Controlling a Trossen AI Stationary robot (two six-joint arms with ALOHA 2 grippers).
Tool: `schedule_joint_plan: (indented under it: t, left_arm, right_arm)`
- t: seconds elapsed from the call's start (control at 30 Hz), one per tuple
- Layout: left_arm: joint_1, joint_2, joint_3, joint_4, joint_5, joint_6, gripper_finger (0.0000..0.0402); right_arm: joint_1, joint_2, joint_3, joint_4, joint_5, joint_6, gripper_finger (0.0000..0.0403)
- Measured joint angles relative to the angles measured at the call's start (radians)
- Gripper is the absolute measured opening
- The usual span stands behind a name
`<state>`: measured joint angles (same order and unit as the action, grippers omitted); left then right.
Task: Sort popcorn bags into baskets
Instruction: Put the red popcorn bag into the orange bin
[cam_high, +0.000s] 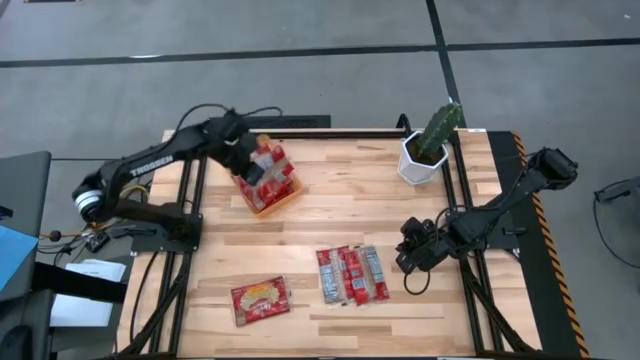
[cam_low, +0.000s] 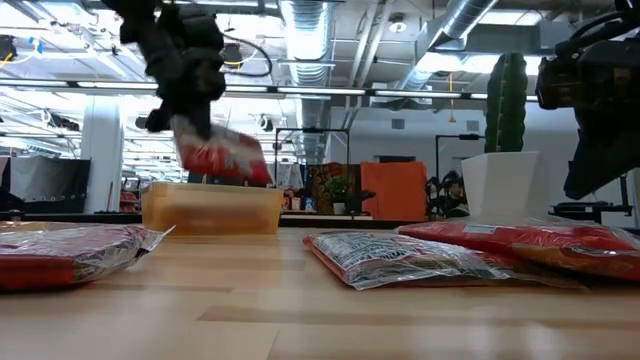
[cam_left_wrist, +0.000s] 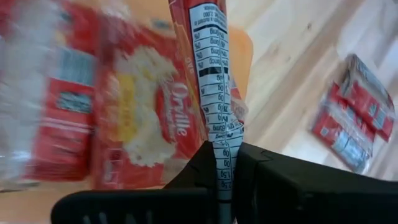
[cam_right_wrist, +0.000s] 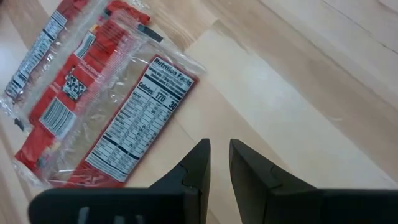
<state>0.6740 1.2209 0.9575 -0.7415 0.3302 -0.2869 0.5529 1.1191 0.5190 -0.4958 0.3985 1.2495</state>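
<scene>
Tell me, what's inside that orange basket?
The orange basket holds several red popcorn bags. The left pincer dangles another bag over them. The basket's floor is covered.

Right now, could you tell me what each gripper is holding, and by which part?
Left gripper pinches a popcorn bag by its edge above the orange basket; right gripper holds nothing.

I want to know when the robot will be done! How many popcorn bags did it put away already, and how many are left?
Several bags already sit in the orange basket; I cannot count them. The left gripper holds another popcorn bag pinched above the basket. Left on the table: one lone bag and a cluster of two. The right gripper hangs beside that cluster, holding nothing.
</scene>
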Motion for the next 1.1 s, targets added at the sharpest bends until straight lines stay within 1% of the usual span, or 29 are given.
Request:
schedule_joint_plan:
  t: [0.1,0.17,0.27,0.37,0.47,0.6,0.7,0.77,0.87,0.93,1.0,1.1]
  left_arm:
    - [0.001,-0.003,-0.089,0.061,0.031,0.002,0.0000]
    - [0.003,0.007,-0.125,0.110,0.043,0.007,0.0000]
    - [0.004,0.026,-0.153,0.122,0.056,0.026,0.0000]
    - [0.002,0.040,-0.161,0.119,0.026,0.028,0.0008]
    - [0.003,0.040,-0.161,0.122,-0.049,0.026,0.0036]
    - [0.003,0.040,-0.160,0.121,-0.131,0.012,0.0089]
    - [0.003,0.040,-0.160,0.121,-0.129,0.002,0.0130]
    - [0.003,0.040,-0.159,0.120,-0.103,-0.024,0.0157]
    - [0.003,0.040,-0.129,0.086,-0.096,-0.059,0.0193]
    - [0.003,0.040,-0.094,0.054,-0.115,-0.062,0.0210]
    - [0.003,0.040,-0.052,0.017,-0.156,-0.039,0.0220]
    - [0.003,0.040,0.022,-0.045,-0.281,0.020,0.0223]
  right_arm:
    - [0.000,0.000,0.000,0.003,-0.001,0.000,0.0085]
    - [0.000,0.000,0.000,0.004,-0.002,0.001,0.0085]
    - [0.000,0.000,0.000,0.013,-0.004,0.006,0.0085]
    - [0.000,-0.001,0.000,0.028,-0.006,0.007,0.0085]
    - [0.000,-0.001,0.000,0.039,-0.006,0.007,0.0085]
    - [0.002,-0.001,0.000,0.045,-0.006,0.007,0.0085]
    - [0.002,-0.001,0.000,0.051,-0.007,0.007,0.0085]
    - [0.002,-0.001,0.000,0.052,-0.007,0.006,0.0085]
    - [0.002,-0.001,0.000,0.055,-0.006,0.001,0.0085]
    - [0.002,-0.001,0.000,0.055,-0.006,-0.006,0.0085]
    - [0.002,-0.001,0.000,0.056,-0.006,-0.019,0.0085]
    - [0.002,-0.001,0.000,0.055,-0.006,-0.024,0.0085]
